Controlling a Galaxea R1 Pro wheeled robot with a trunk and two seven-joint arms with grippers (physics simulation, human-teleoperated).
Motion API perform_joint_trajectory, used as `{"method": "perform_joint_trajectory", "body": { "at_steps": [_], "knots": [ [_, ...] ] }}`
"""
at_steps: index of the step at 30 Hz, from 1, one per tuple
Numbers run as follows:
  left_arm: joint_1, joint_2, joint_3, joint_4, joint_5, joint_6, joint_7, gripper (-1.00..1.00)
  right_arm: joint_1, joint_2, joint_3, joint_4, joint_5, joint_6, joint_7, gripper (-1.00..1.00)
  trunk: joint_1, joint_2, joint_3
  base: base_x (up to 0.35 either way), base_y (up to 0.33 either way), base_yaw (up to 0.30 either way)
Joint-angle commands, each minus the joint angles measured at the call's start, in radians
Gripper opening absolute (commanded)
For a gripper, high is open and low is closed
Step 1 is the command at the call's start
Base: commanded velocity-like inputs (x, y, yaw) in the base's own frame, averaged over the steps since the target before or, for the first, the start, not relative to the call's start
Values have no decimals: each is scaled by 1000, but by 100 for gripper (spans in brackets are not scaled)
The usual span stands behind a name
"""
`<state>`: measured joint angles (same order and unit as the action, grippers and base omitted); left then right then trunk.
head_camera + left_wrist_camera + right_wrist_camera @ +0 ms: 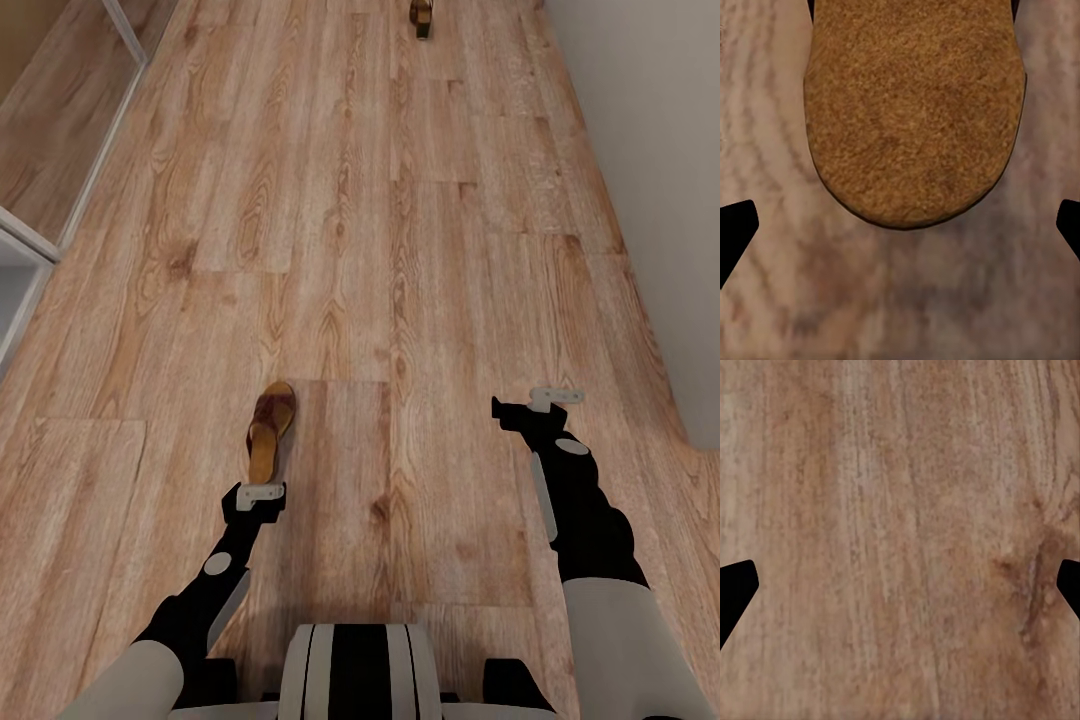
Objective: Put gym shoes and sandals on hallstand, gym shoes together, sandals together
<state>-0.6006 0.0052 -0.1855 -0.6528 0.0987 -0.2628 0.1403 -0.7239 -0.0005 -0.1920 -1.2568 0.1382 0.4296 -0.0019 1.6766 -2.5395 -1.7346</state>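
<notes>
Sandal, small dark brown with tan suede insole [270,430], looking light, flattish; I am hovering the spread left gripper [900,225] behind its heel, aiming across the sides

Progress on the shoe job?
Done: nothing visibly racked. In hand: left gripper open, poised at the heel of the near sandal, which lies on the floor. Left: a second sandal lies farther down the corridor; right gripper open over bare planks.
</notes>
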Motion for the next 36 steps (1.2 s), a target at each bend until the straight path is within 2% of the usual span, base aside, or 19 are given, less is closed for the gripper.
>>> {"method": "perform_joint_trajectory", "body": {
  "at_steps": [1,10,11,36],
  "knots": [
    [-1,1,-7,1,10,-4,7,100,0,0,0,-1,9,6,0,100,0,0,0,43,0,0],
    [-1,1,-8,1,11,-18,7,100,-1,0,0,-2,9,6,1,100,0,0,0,83,0,0],
    [-1,1,-8,1,11,-19,8,-100,0,-1,0,-2,9,6,1,100,0,0,0,9,0,0],
    [-1,2,-6,-3,12,-20,8,-100,0,0,0,-3,9,6,-2,100,0,0,0,1,0,0]
  ]
}}
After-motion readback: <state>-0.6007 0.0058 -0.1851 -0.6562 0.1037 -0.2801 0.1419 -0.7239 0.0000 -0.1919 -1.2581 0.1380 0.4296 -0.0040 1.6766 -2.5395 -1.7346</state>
